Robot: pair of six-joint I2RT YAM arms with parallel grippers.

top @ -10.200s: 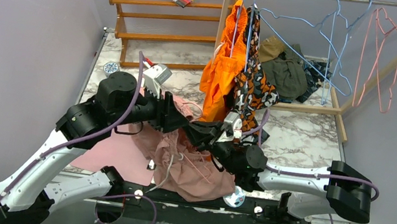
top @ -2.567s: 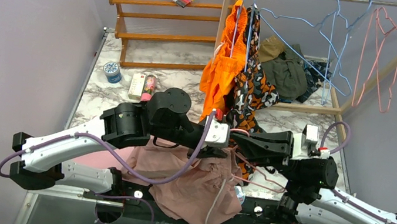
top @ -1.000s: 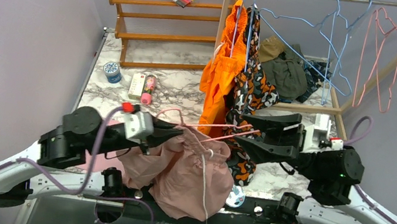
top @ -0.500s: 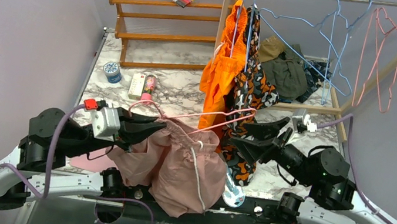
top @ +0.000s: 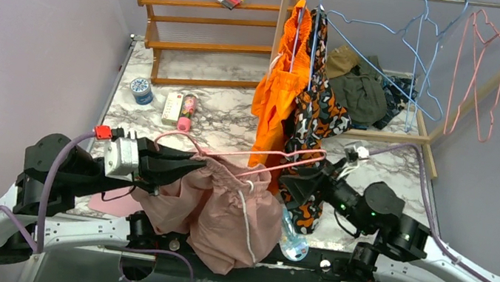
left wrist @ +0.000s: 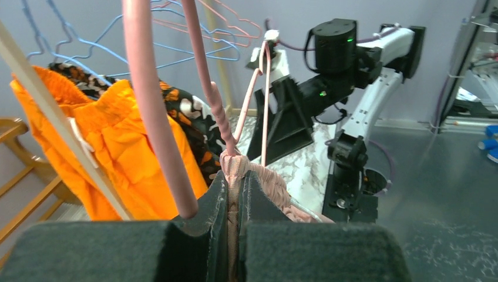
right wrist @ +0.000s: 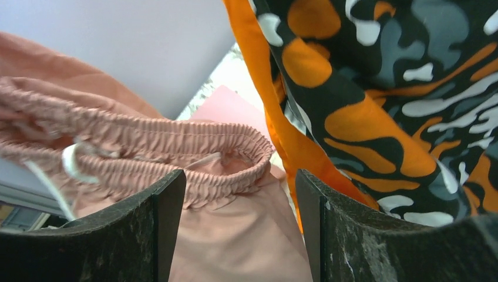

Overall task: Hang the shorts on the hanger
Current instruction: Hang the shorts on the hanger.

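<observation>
The dusty-pink shorts (top: 235,217) hang by their gathered waistband (right wrist: 176,147) from the pink wire hanger (top: 266,160), which is lifted over the table's near side. My left gripper (top: 198,165) is shut on the waistband fabric (left wrist: 235,173) right where the hanger wire (left wrist: 205,76) runs into it. The white drawstring (top: 245,215) dangles down the front. My right gripper (top: 298,186) is open just right of the shorts, below the hanger's right end. Its fingers (right wrist: 170,217) frame the waistband without touching it.
An orange garment (top: 276,93) and a camouflage garment (top: 320,114) hang on the rail close behind my right gripper. Light-blue hangers (top: 413,53) and pink hangers (top: 483,71) hang further right. A wooden shelf (top: 197,21), small cans (top: 140,87) and an olive clothes pile (top: 359,90) lie beyond.
My right gripper has opened wider, dropped below the hanger's right end and moved to the right. The left arm has risen and turned, now carrying the hanger and shorts.
</observation>
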